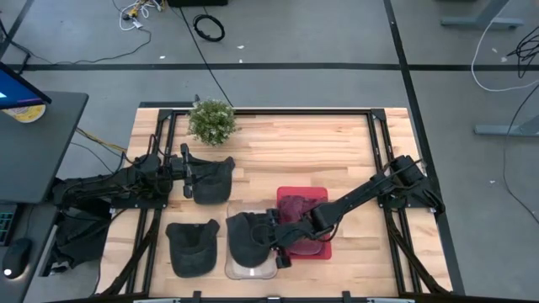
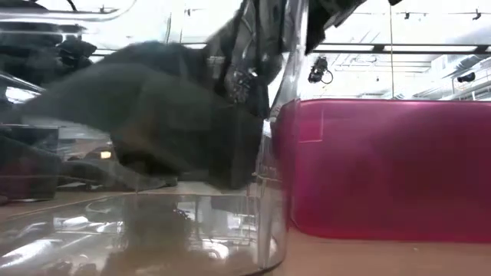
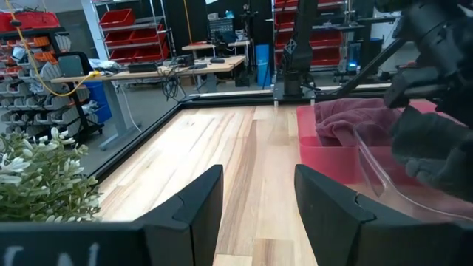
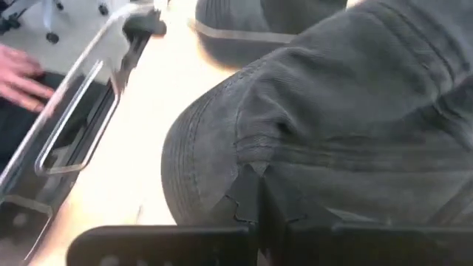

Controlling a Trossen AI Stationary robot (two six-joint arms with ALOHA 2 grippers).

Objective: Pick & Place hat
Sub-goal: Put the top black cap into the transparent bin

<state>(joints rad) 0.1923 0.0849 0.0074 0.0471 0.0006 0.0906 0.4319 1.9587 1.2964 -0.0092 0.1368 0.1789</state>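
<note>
Three dark grey hats show in the high view. One (image 1: 248,238) is in my right gripper (image 1: 276,244), over a clear plastic tub (image 1: 251,271) near the table's near edge. In the low view this hat (image 2: 176,115) sits within the tub's walls (image 2: 268,192). A second hat (image 1: 192,247) lies flat on the table left of the tub. The third (image 1: 214,178) lies farther back, with my open left gripper (image 1: 189,172) at its left edge. The left wrist view shows only bare wood between that gripper's fingers (image 3: 255,214). My right gripper (image 4: 255,214) is shut on the dark hat, pinching a puckered fold of its crown fabric (image 4: 251,174) between the two fingers. It comes slanting down from the table's right side. The hat bulges out ahead of the fingers, its lower part inside the clear tub.
A red bin (image 1: 313,198) with a maroon cloth (image 1: 295,206) stands right of the clear tub, under my right arm. A potted plant (image 1: 210,120) sits at the far left of the table. A person's hand (image 4: 22,74) shows beyond the table's near edge.
</note>
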